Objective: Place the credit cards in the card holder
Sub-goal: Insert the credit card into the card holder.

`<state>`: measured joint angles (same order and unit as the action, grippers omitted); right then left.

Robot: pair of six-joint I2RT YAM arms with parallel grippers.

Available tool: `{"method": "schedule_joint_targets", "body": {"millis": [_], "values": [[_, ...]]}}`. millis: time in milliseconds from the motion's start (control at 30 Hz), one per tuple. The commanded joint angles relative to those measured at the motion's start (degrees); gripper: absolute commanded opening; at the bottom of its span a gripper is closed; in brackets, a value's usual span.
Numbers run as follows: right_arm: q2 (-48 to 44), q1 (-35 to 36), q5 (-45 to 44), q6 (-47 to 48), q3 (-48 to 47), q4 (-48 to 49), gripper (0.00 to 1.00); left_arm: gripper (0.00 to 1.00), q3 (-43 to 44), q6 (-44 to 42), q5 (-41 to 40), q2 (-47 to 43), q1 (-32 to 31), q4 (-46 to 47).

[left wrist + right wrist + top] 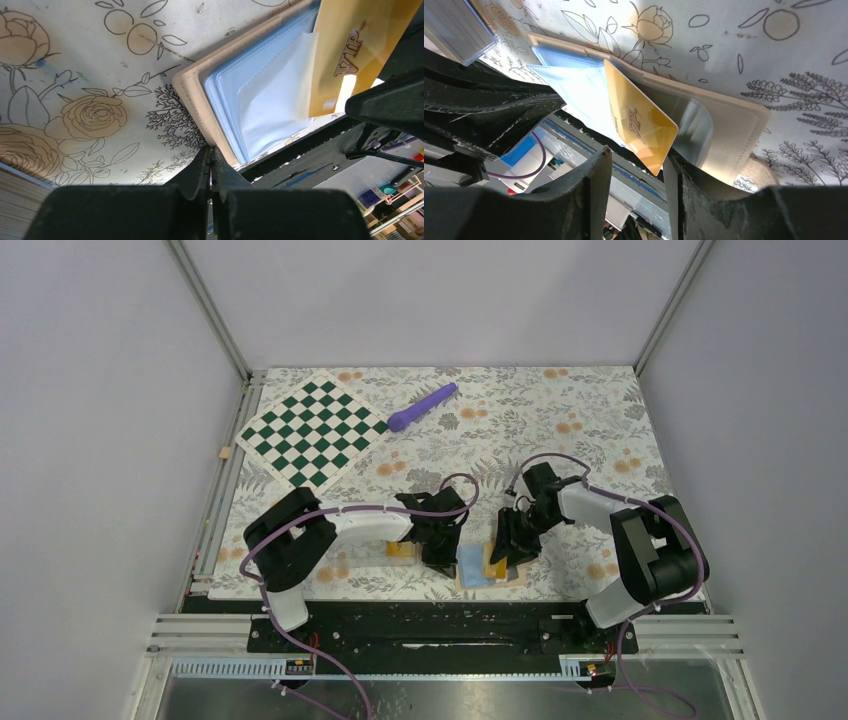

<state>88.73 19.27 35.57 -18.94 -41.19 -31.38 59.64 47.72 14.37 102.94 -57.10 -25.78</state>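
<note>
One yellow VIP card (pixel 639 120) sits tucked in the open tan wallet (pixel 734 115). Right gripper (pixel 638 159) stands parted; left gripper (pixel 210 156) is pinched closed.

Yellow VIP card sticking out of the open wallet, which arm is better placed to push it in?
Right. The right gripper is open around the card's free corner; the left gripper is shut at the card holder's edge, probably steadying it.

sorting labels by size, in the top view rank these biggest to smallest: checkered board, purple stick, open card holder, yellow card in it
1. checkered board
2. card holder, partly hidden
3. purple stick, similar length but far thinner
4. yellow card, only partly visible
</note>
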Motion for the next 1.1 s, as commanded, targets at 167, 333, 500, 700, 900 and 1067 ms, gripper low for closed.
{"method": "schedule_joint_targets", "body": {"millis": [167, 333, 500, 700, 900, 1067], "values": [[2.8, 1.7, -1.6, 2.5, -2.1, -1.6, 0.26, 0.00, 0.2, -1.8, -3.6, 3.1, -0.3, 0.2], [1.9, 2.0, -1.6, 2.2, -1.7, -1.6, 0.10, 0.00, 0.2, -1.8, -4.0, 3.2, -0.2, -0.1], [0.5, 2.3, -2.4, 2.2, -1.8, -2.8, 0.08, 0.00, 0.5, -2.1, -4.5, 3.2, -0.1, -0.7], [-3.7, 2.2, -7.9, -1.8, -0.8, -1.8, 0.50, 0.00, 0.7, -2.5, -4.9, 3.2, 0.2, -1.2], [-5.9, 1.0, -7.3, -6.3, 2.5, 4.6, 0.62, 0.00, 0.8, -2.6, -5.0, 3.2, 0.2, -1.2], [-3.4, -0.5, -3.2, -9.3, 4.7, 11.7, 0.59, 0.00, 1.1, -2.8, -4.8, 3.5, 0.3, -1.3]]}}
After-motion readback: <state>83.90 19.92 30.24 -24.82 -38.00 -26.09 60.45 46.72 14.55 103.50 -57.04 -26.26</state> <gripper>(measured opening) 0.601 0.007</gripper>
